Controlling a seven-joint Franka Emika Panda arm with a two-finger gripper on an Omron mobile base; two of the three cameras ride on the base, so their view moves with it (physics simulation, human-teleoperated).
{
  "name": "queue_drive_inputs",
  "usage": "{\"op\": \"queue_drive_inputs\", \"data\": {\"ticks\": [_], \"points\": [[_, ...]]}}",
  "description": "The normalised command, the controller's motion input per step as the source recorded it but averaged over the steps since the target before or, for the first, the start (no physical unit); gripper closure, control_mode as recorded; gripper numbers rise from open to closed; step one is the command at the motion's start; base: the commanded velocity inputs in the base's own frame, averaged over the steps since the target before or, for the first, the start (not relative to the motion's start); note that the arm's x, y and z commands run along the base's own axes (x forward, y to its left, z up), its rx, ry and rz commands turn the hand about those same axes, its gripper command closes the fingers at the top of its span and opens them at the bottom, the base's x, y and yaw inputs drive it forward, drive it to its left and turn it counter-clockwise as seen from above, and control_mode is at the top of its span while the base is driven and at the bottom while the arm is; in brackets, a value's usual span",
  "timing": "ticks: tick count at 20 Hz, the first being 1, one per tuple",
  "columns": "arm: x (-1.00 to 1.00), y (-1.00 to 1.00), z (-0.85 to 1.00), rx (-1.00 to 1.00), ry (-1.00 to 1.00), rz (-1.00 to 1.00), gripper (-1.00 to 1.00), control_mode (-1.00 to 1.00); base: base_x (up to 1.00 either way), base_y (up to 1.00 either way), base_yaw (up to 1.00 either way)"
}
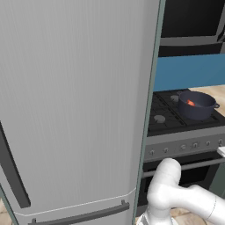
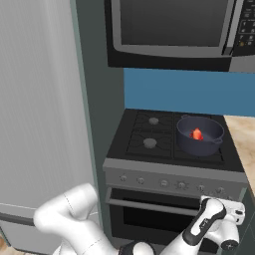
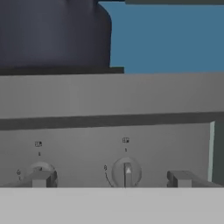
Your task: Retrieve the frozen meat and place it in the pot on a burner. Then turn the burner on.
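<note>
The dark blue-grey pot [image 2: 200,141] stands on the stove's right-hand burner, whose cap it hides, and the small red-orange frozen meat [image 2: 197,133] lies inside it. The left base view shows the same pot [image 1: 196,107] and meat [image 1: 190,103]. My gripper [image 3: 111,179] is low in front of the stove's control panel, at its right end [image 2: 226,203]. It is open. In the hand view a round knob [image 3: 127,172] sits between its two fingertips [image 3: 41,178], slightly right of centre, with the pot's dark wall [image 3: 52,35] above the panel.
A tall grey fridge [image 1: 70,110] fills the left side, with the stove [image 2: 149,169] beside it. Two uncovered burners [image 2: 150,143] lie left of the pot. More knobs [image 2: 164,183] line the panel above the oven handle [image 2: 149,205]. A microwave [image 2: 174,30] hangs overhead. A wooden counter [image 2: 244,134] is at right.
</note>
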Motion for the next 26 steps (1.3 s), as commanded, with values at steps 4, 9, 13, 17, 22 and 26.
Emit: {"op": "queue_drive_inputs", "data": {"ticks": [4, 9, 13, 17, 22, 26], "points": [[0.0, 0.0, -0.03, -0.01, 0.12, 0.0, -1.0, -1.0, 0.0, 0.0, 0.0], [0.0, 0.0, -0.05, -0.01, 0.02, 0.0, -1.0, -1.0, 0.0, 0.0, 0.0], [0.0, 0.0, -0.13, -0.02, 0.0, 0.0, -1.0, -1.0, 0.0, 0.0, 0.0], [0.0, 0.0, -0.18, 0.0, 0.0, 0.0, -1.0, -1.0, 0.0, 0.0, 0.0], [0.0, 0.0, -0.27, 0.0, -0.01, 0.0, -1.0, -1.0, 0.0, 0.0, 0.0], [0.0, 0.0, -0.17, 0.0, -0.06, 0.0, -1.0, -1.0, 0.0, 0.0, 0.0]]}}
